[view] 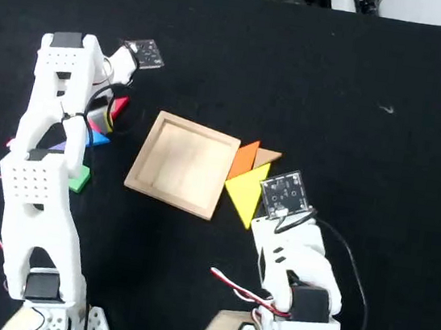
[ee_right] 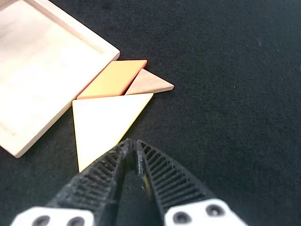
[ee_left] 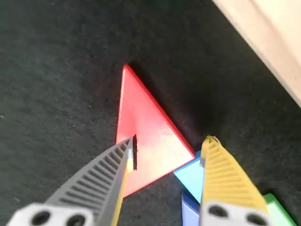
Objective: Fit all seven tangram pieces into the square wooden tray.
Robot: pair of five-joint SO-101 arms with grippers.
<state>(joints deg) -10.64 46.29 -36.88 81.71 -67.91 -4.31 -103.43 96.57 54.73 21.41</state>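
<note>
- Sitting on the black table (view: 368,152), the square wooden tray (view: 181,164) lay at a slight angle between the two arms, and the pieces lay outside it on both sides.
- The left gripper (ee_left: 169,142) stood open at a moderate spread, low over the red triangle (ee_left: 146,136). One finger was above the triangle's edge and the other was beside its corner (whether either finger touched the piece could not be told).
- A blue piece (ee_left: 193,176) lay against that corner of the red triangle. A darker blue-violet piece (ee_left: 190,207) was just beside it, and a green piece (ee_left: 277,209) was a little further off.
- From above, this cluster sat on the left arm's side of the tray and apart from it, partly hidden under the left arm.
- The right gripper (ee_right: 131,143) had its fingers pressed together and held nothing. Its tips hung over the table just at the edge of the yellow triangle (ee_right: 106,122).
- The yellow triangle lay flat with one corner close to the tray's outer wall.
- An orange parallelogram (ee_right: 113,79) lay along the yellow triangle's side and touched it, with its far end reaching the tray's corner.
- A small plain-wood triangle (ee_right: 148,84) was tucked against the orange parallelogram on the side away from the tray.
- These three pieces formed a tight group on the right arm's side of the tray.
</note>
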